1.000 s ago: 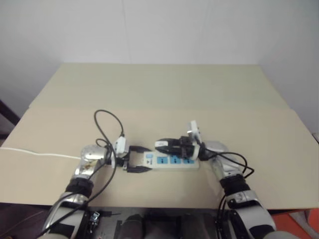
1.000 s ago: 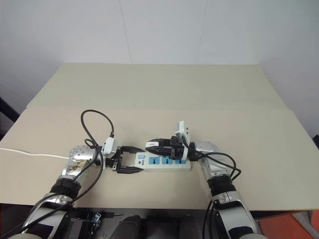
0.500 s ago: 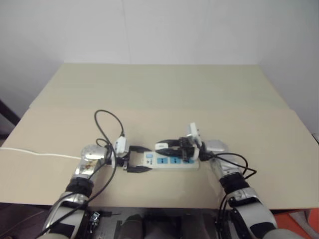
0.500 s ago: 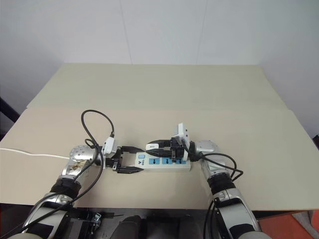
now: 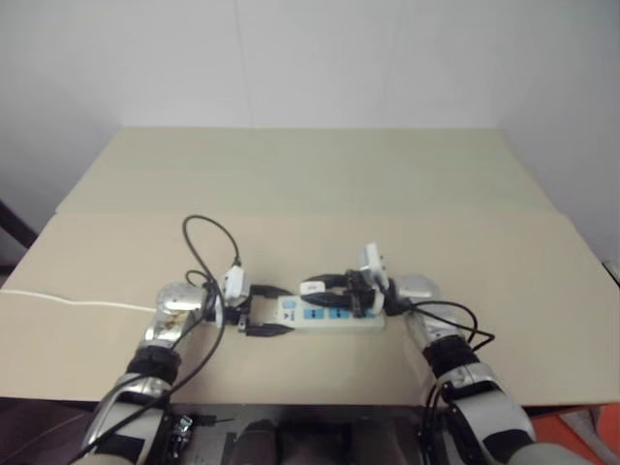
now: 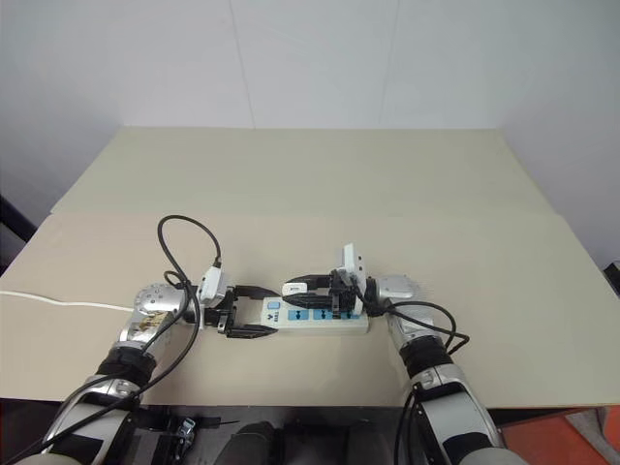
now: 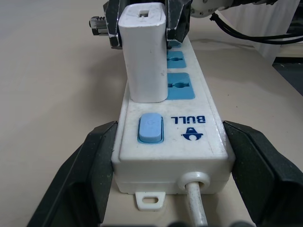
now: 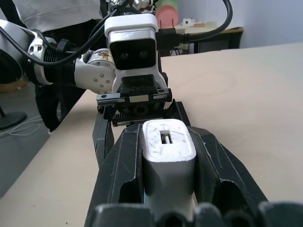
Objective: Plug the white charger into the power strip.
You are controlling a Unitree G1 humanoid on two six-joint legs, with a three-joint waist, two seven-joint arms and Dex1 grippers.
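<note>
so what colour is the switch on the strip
Light blue; the switch on the white strip shows best in the left wrist view.

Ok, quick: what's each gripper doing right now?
Left gripper: closed on the switch end of the power strip.
Right gripper: shut on the white charger.

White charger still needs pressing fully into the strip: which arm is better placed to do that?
Right. The right gripper is shut on the white charger, standing upright at the socket nearest the switch. The left gripper holds the power strip at its cord end.
</note>
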